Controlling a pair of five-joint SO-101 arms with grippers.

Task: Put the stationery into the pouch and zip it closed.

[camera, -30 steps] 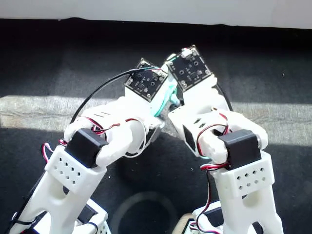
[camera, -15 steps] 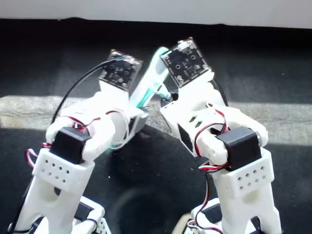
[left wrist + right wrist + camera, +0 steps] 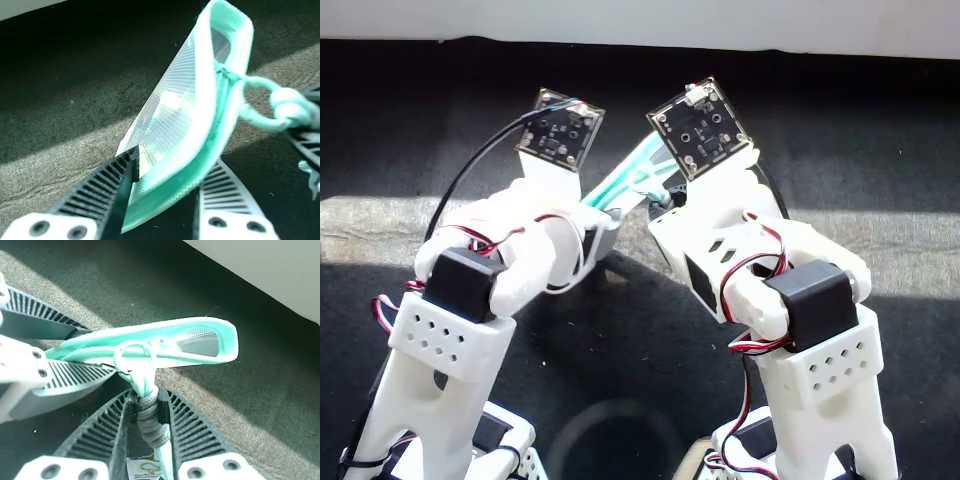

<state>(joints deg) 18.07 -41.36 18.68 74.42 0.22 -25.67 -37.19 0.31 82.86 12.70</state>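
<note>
Sitting inside left tool (image 3: 175, 167): pouch (image 3: 186, 100)

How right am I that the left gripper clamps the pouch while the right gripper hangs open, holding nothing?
Only half right. The right gripper is not empty: the right wrist view shows it shut on the zip cord tied to the pouch. The left gripper does clamp the pouch, as you said.
</note>
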